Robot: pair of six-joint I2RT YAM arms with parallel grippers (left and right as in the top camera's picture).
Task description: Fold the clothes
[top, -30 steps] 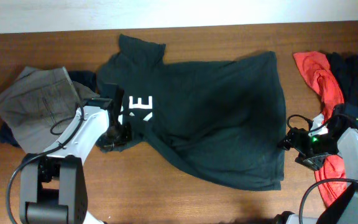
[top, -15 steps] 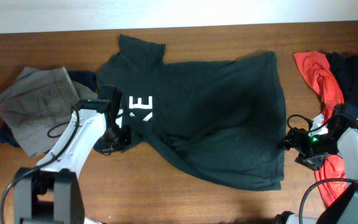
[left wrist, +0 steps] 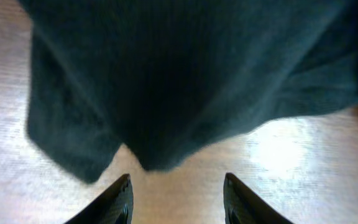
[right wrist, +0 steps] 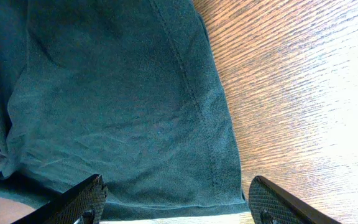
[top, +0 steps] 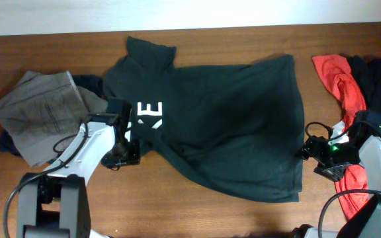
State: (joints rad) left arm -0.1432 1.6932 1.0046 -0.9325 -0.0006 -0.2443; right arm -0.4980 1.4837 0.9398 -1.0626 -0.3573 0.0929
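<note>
only the last white letters [top: 149, 114] of the print on the dark green t-shirt [top: 223, 125] can be read; the rest is lost in a fold beside the left arm. the grey trousers [top: 42, 116] at the left cover most of a dark garment [top: 5, 142], and the arm crosses their lower corner. at the right the red top [top: 339, 82] goes under the right arm, and the black top [top: 379, 82] runs off the edge of the overhead view. both wrist views cut the fingers down to their tips, and the left one is blurred, the shirt showing as a dark mass.

the t-shirt lies spread across the middle of the wooden table [top: 243, 39], collar towards the left.

the left gripper [left wrist: 178, 194] is at the shirt's left lower edge. its fingers are apart with bare wood between them, and a rounded fold of cloth lies just ahead of the tips, not touching them.

the right gripper [right wrist: 179, 202] is at the shirt's right edge, near the hem corner. its fingers are spread wide and grip nothing; the stitched hem lies ahead of the tips.
</note>
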